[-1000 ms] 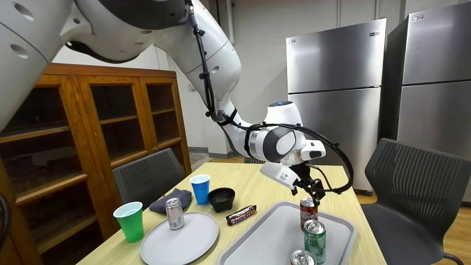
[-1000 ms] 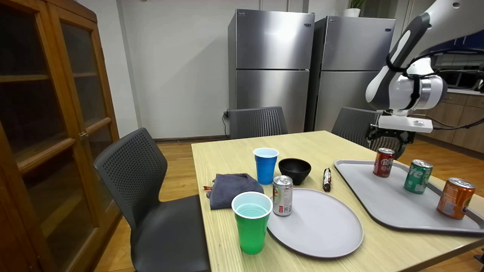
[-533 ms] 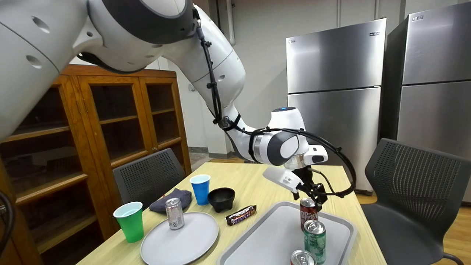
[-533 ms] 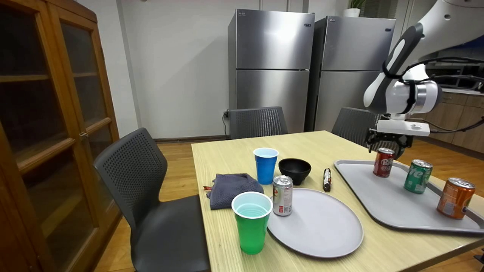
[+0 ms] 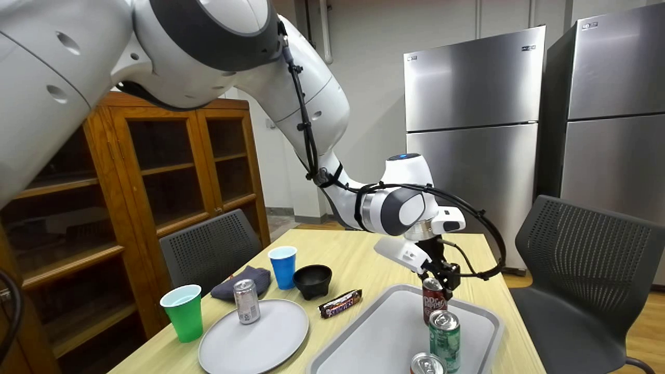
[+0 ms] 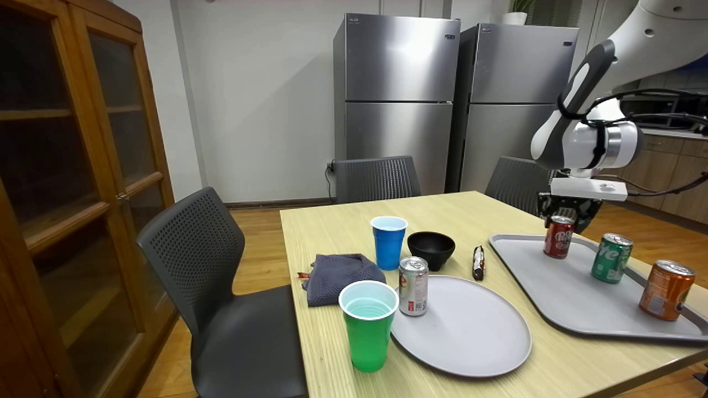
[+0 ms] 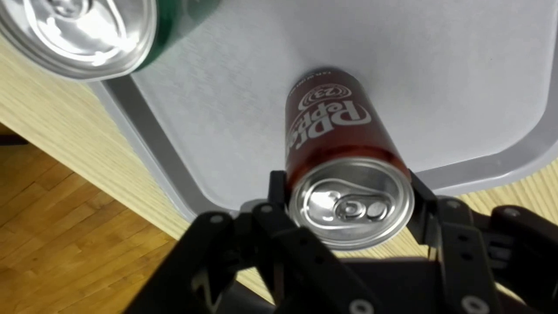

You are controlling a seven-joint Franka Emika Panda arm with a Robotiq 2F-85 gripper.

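Near a corner of the grey tray (image 7: 226, 144), close by a short edge, the red Dr Pepper can (image 7: 340, 144) stands upright, its base apparently on the tray. In both exterior views it shares a row with the green can (image 6: 611, 258) and the orange can (image 6: 666, 290) along one long edge; that spacing, I judge, leaves me room around each. The raised rim should keep the cans from sliding off. Well apart from them, the silver can (image 6: 414, 287) stands at the margin of the round plate (image 6: 475, 342). I hang above the Dr Pepper can, probably because its top is the part its neighbours leave freest. My fingers (image 7: 277, 187) stand parted by only the can's width, one against each side near the lid, so I take them to be clamped on it; how firmly they press, I cannot tell.
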